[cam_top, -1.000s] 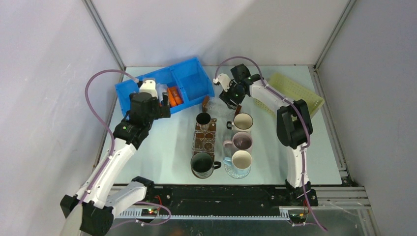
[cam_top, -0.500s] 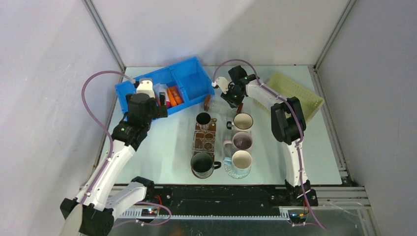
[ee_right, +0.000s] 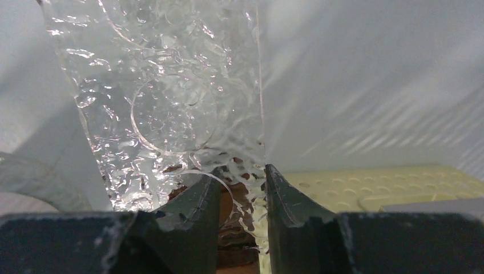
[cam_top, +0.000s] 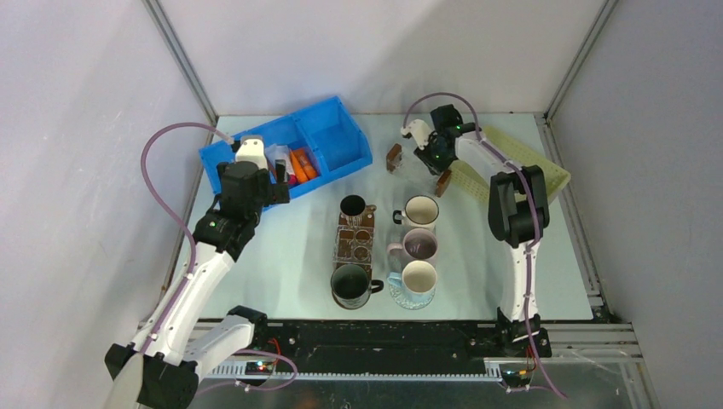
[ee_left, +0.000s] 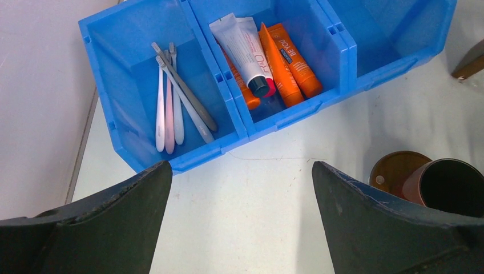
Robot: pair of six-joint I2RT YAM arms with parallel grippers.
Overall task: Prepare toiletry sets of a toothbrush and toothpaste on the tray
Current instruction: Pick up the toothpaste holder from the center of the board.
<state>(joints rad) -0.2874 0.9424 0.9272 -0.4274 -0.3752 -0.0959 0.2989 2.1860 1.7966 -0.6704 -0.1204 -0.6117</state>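
While my right pincer (ee_right: 242,177) pinches a clear box (ee_right: 165,85) by the tray (cam_top: 520,162) in the far-right corner of the tabletop (cam_top: 290,247), my left pincer (ee_left: 240,171) hangs spread over the blue bin (ee_left: 399,34) holding toothbrushes (ee_left: 171,108) and toothpaste (ee_left: 274,54); no set begun, I judge, so next: lower onto one brush

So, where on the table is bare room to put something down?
Bare table lies between the bin and the dark mug. Another strip: right of the pale mugs, up to the right arm. The centre is crowded: mugs and boxes stand close together.
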